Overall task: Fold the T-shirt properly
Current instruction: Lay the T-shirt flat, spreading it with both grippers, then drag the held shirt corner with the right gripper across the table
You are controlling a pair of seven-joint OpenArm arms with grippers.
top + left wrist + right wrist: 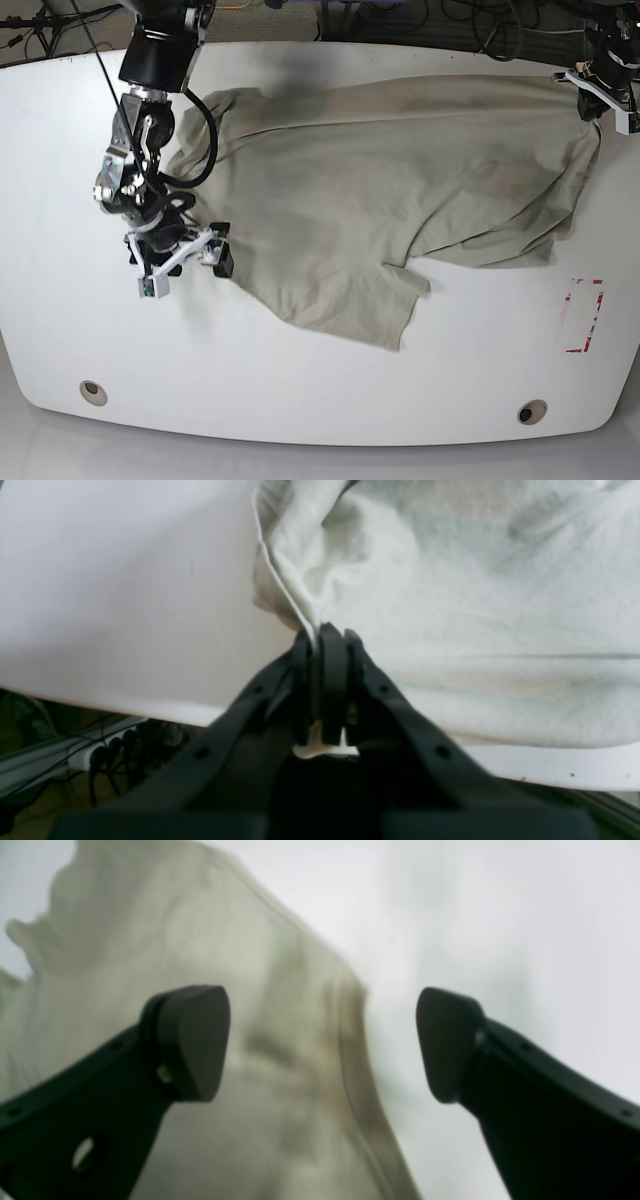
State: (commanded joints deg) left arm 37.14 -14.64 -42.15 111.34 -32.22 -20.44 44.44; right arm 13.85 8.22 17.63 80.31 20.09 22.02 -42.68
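If lifted with black left pincer clamped on beige-grey cotton T-shirt and black right pincer wide over its opposite edge, could drag askew.

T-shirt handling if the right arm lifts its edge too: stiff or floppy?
Likely floppy: the T-shirt lies in soft wrinkles and bunches near the left gripper. It would probably sag between two grips rather than hold shape. Loose folds suggest it may crease or shift when dragged.
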